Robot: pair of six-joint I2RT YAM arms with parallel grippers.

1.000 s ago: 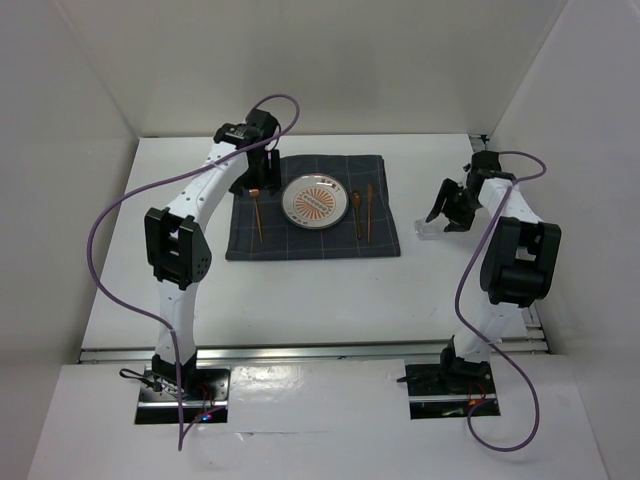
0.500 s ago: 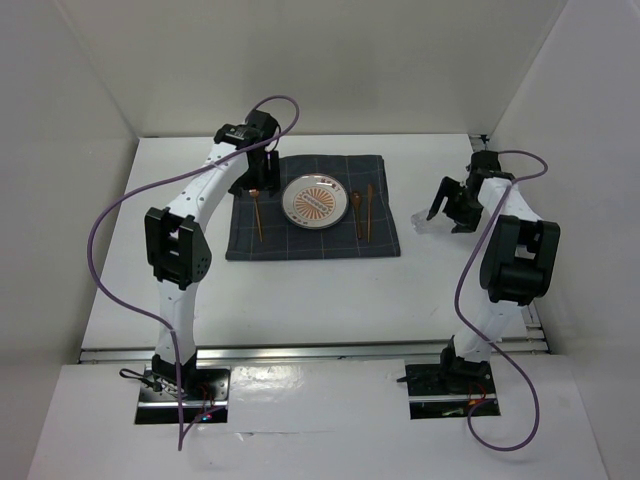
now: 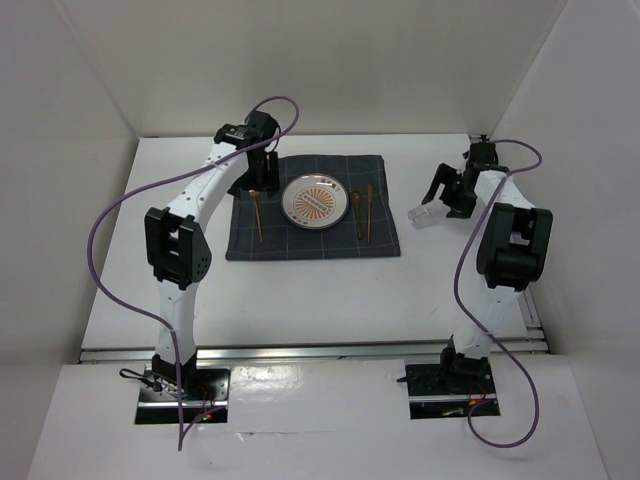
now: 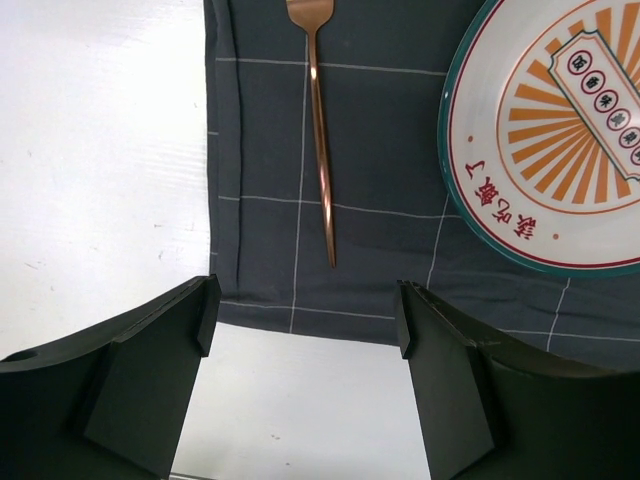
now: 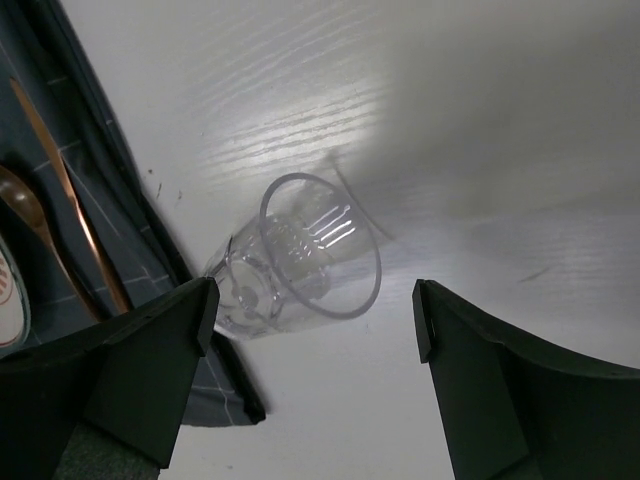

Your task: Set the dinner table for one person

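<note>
The dinner table (image 3: 300,290) is a wide white top. A dark grey checked mat (image 3: 312,235) on it holds a plate (image 3: 314,201) with an orange sunburst. A copper fork (image 3: 258,212) lies left of the plate, and a spoon (image 3: 357,210) and a knife (image 3: 369,212) lie right of it. My left gripper (image 3: 262,180) is open and empty above the mat's far left edge, with the fork (image 4: 320,150) ahead of it. A clear glass (image 3: 421,216) lies on its side just right of the mat. My right gripper (image 3: 448,195) is open above it, and the glass (image 5: 300,260) is not gripped.
Silver rails (image 3: 300,350) run along the table's near edge. White walls stand on the left, far and right sides. The mat's corner (image 5: 200,390), the knife (image 5: 70,200) and the spoon (image 5: 30,215) lie close to the glass. The plate (image 4: 560,130) is right of the left gripper.
My right gripper has moved toward the far side. The glass now shows slightly closer to the mat. The left arm has not moved.
</note>
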